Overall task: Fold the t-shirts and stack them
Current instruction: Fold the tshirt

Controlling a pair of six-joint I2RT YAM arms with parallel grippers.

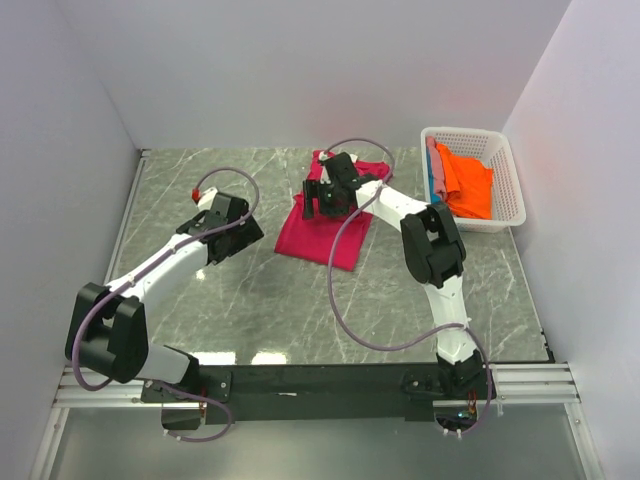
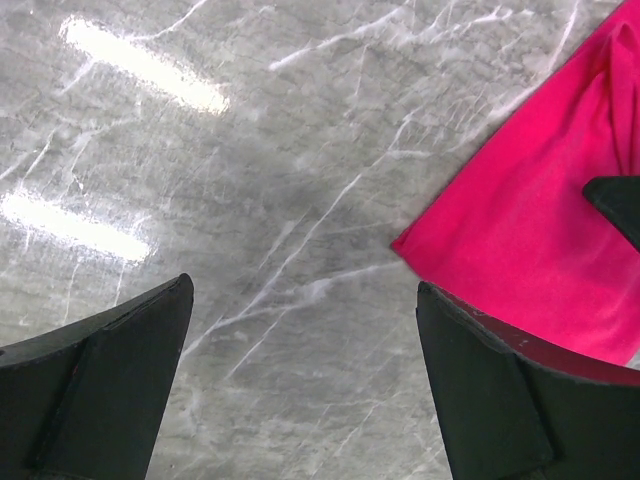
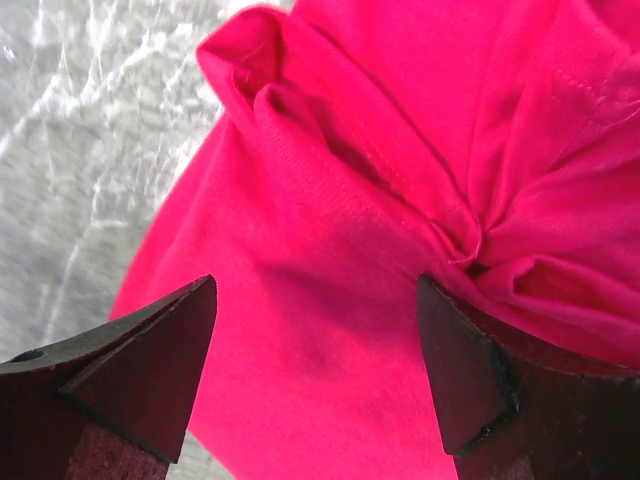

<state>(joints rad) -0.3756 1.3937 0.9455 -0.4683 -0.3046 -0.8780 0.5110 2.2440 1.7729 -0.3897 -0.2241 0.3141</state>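
Marble table [image 1: 260, 300] with pink t-shirt [image 1: 320, 238], white basket [image 1: 488, 224]

right gripper [image 3: 318, 365] w/ both fingers spread wide, hanging over the rumpled crimson-pink t-shirt [image 3: 400, 180], bit of grey marble table [image 3: 70, 150] on the left

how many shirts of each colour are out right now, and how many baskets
crimson-pink cloth t-shirt: 1
bright orange cloth t-shirt: 1
blue-teal cloth t-shirt, only a sliver showing: 1
dusty-pink cloth t-shirt: 1
white plastic lattice basket: 1
total: 5
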